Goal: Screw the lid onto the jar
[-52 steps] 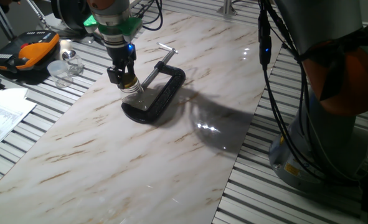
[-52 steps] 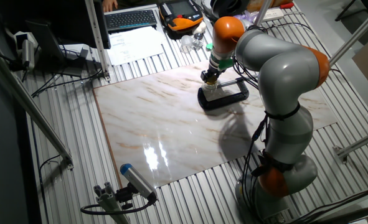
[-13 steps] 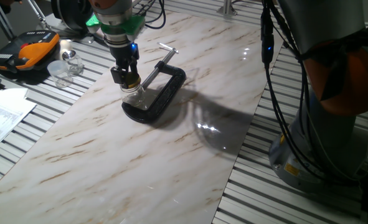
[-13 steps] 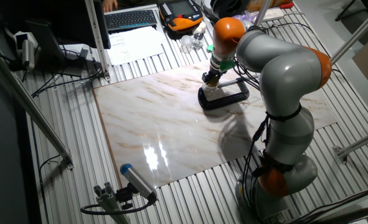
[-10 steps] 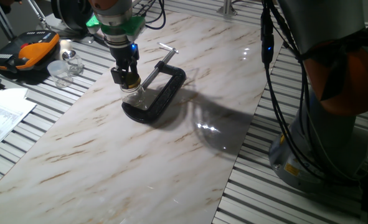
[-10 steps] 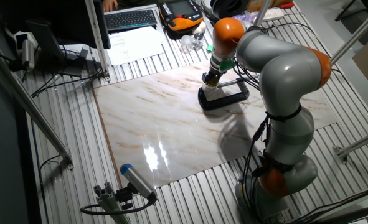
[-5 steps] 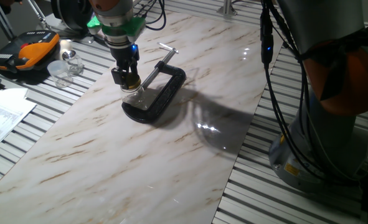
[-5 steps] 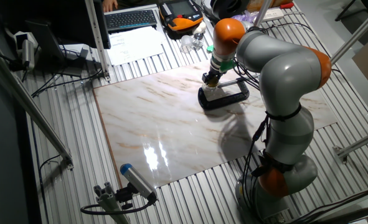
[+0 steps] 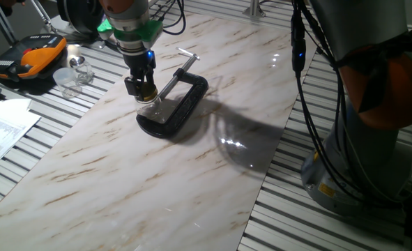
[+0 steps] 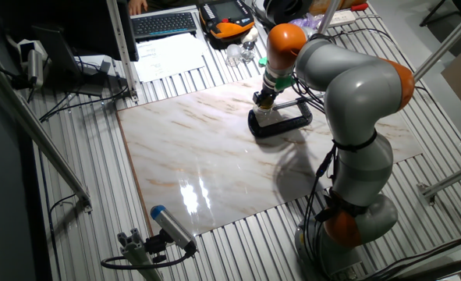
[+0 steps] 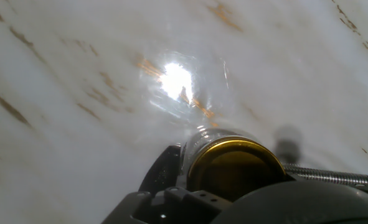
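Note:
The small clear glass jar stands on the marble board inside the frame of a black C-clamp. The gold lid sits on the jar's mouth. My gripper points straight down with its black fingers shut on the lid's rim. In the other fixed view the gripper stands over the jar and clamp. The hand view shows the lid from above, with the jar's glass shoulder showing around it and the clamp's threaded screw to the right.
The marble board lies on a slatted metal table. An orange-black case and clear plastic containers sit at the far left, papers nearer. A keyboard lies at the back. The arm's base stands beside the board.
Since five seconds ago the hand has turned about its vertical axis on the lid, staying over the jar. Over the last second nothing visibly moves.

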You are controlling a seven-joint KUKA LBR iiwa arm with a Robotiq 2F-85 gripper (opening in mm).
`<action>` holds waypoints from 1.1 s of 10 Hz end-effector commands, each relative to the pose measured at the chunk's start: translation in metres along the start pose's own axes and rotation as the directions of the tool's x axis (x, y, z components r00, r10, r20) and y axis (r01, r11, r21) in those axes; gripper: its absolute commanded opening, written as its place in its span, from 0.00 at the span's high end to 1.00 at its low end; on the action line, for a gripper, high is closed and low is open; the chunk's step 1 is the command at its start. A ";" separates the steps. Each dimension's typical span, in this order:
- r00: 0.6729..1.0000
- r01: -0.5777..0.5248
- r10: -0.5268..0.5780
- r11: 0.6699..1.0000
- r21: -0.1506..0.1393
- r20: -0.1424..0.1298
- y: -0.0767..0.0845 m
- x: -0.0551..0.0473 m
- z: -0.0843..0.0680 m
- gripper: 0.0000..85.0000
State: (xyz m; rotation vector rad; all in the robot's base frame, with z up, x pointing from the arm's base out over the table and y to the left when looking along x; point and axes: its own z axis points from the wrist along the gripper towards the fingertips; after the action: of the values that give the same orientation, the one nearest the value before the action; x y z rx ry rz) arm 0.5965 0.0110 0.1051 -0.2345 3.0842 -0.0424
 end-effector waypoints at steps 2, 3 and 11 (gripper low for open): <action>1.000 0.000 0.000 1.000 0.000 0.003 0.000 -0.001 0.001 1.00; 1.000 0.000 0.000 1.000 0.000 0.003 0.000 -0.001 0.002 1.00; 1.000 0.001 -0.001 1.000 -0.005 0.010 -0.003 -0.002 0.007 1.00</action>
State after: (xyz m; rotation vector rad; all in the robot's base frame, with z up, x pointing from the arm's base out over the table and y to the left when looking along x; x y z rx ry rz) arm 0.5989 0.0079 0.0983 -0.2359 3.0749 -0.0341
